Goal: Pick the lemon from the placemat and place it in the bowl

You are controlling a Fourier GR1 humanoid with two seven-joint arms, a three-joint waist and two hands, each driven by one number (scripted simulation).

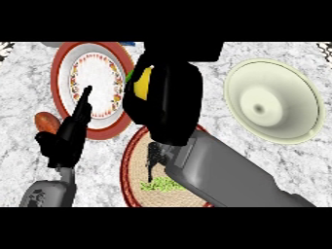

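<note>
The right hand (165, 99) curls round the lemon (144, 82) (only a yellow sliver shows), held above the surface between the round placemat (136, 160) and the red-rimmed bowl (96, 87); the left hand (66, 138) rests open, fingers straight
</note>
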